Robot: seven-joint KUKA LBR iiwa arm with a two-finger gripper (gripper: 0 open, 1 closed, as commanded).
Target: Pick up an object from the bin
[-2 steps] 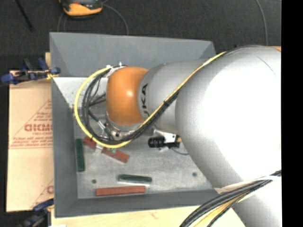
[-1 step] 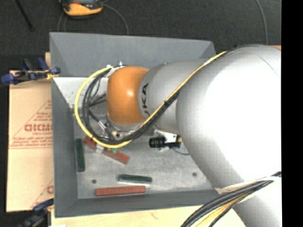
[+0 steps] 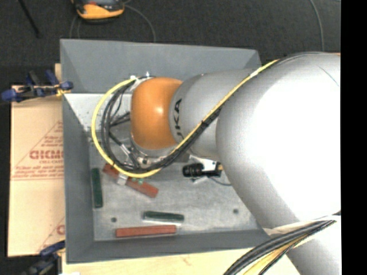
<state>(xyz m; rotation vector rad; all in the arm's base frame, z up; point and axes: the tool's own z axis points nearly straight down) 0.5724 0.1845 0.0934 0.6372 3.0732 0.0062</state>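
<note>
Silver arm (image 3: 275, 142) hangs beside tilted red-brown block (image 3: 143, 188).

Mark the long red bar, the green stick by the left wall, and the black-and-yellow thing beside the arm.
long red bar (image 3: 146, 231): camera view, its middle.
green stick (image 3: 97, 188): camera view, its middle.
black-and-yellow thing (image 3: 196, 169): camera view, black body.

The big silver arm (image 3: 275, 136) comes in from the right and bends over, so its wrist points down and away from the camera. An orange cover (image 3: 152, 113) caps the wrist, and a yellow cable (image 3: 95, 132) runs along the arm and loops wide round the cover beside a bundle of black cables (image 3: 112, 116). The gripper (image 3: 127, 156) appears to sit just below the cover, mostly hidden by it.
</note>
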